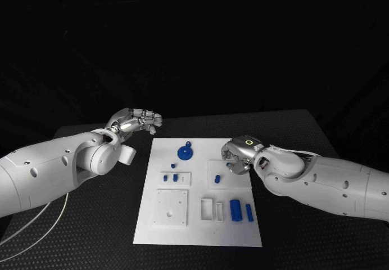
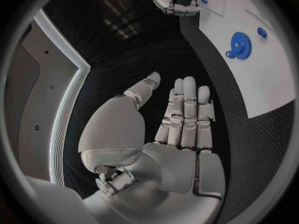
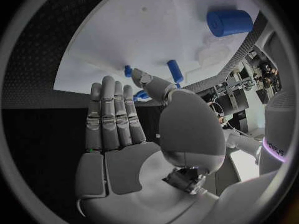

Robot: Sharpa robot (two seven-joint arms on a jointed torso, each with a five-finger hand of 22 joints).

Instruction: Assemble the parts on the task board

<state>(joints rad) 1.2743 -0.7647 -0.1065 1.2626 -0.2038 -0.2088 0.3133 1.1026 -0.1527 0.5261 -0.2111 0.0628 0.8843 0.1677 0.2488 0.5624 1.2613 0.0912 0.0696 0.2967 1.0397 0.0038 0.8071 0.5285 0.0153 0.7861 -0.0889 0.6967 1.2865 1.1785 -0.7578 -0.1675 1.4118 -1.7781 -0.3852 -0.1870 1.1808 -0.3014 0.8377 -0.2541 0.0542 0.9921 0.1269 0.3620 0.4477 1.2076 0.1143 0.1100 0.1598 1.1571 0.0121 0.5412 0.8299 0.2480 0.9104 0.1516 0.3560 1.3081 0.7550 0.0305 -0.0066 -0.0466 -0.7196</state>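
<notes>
Looks like early days on the assembly, judging by how things lie: the task board (image 1: 198,225) sits mid-table w/ most parts loose on it. A blue gear (image 1: 185,151) lies near the far end, two small blue pegs (image 1: 170,178) by a white block left of centre, two small blue pegs (image 1: 217,179) toward the right, and a fat blue cylinder (image 1: 236,210) w/ a thinner blue bar (image 1: 249,212) beside it near the front right, next to upright white slots (image 1: 212,209). A square white plate (image 1: 172,207) w/ holes at front left has nothing in it, so prob. most insertions are left to do (can't tell if any peg is properly seated). Left hand (image 1: 136,122) hovers off the board's far-left corner, over the black table (image 1: 97,225), holding nothing; head view shows its fingers loosely curled, and the left wrist view shows the left hand (image 2: 181,119) part open, fingers together and partly curled, thumb out, plainly empty, w/ the gear (image 2: 239,46) well apart from it. Right hand (image 1: 238,160) is over the board's right edge, close to the two pegs there; head view hides its palm. Right wrist view settles it: right hand (image 3: 118,119) part open, fingers partly curled, nothing held, one peg (image 3: 175,70) between thumb and fingers and the cylinder (image 3: 229,22) farther off.
</notes>
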